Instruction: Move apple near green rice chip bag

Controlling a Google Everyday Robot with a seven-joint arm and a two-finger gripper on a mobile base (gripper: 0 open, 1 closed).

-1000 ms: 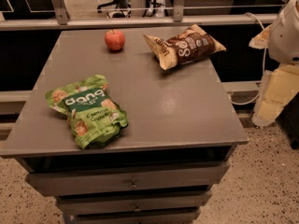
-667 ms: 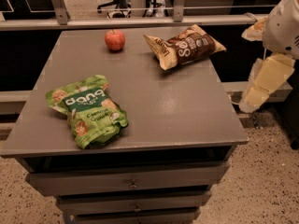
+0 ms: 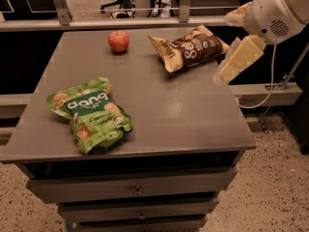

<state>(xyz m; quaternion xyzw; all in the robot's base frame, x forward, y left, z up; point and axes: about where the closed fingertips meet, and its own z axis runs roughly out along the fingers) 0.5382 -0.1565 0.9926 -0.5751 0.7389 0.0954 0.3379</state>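
The grey counter (image 3: 183,110) carries the apple (image 3: 118,41) near its far edge, a brown chip bag (image 3: 190,47) to the right of it (lying flat), and the green rice chip bag (image 3: 90,114) front left. The gripper (image 3: 224,74) hangs by the right edge.

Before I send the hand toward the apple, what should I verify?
1. Apple free to grasp: ok, it sits alone near the far edge of the table.
2. Hand lined up on the apple: not ok, it hangs at the table's right edge.
3. Straight path to the apple: not ok, the brown chip bag lies between.
4. Drop spot by the green rice chip bag: ok, bare tabletop beside it.
5. Apple already near the green rice chip bag: not ok, they lie well apart.
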